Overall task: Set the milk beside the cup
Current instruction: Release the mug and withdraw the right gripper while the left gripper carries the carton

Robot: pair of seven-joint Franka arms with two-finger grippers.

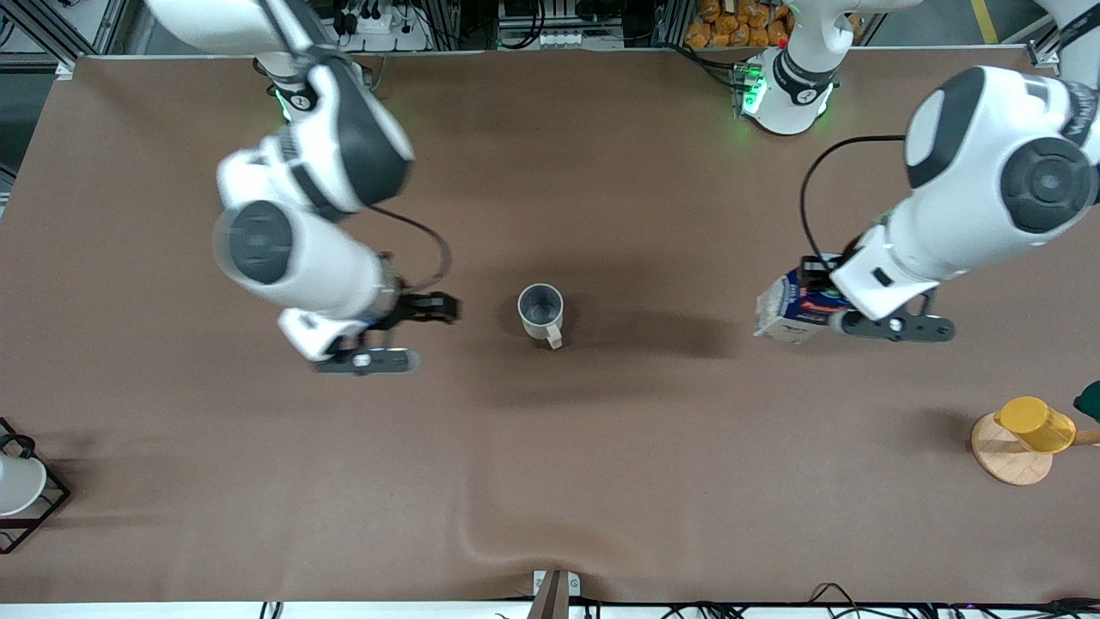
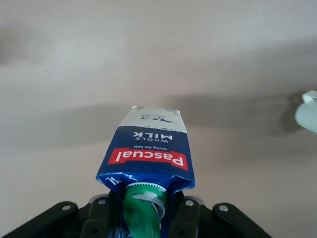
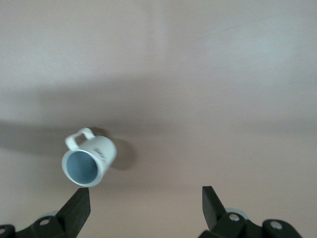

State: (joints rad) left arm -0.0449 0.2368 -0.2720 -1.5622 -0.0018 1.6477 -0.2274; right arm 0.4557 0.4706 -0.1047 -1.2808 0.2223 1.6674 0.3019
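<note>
Blue milk (image 1: 795, 305) gripped, left gripper (image 1: 825, 297) aloft

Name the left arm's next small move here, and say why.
Probably carry the dark blue gable-top milk carton, gripped by the left gripper, toward the upright cream-white mug: bare table separates them. The open right gripper holds nothing.

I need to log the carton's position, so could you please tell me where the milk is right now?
The milk is held in the left tool, up over the table toward the left arm's end, well apart from the cream-white mug at the table's middle.
</note>
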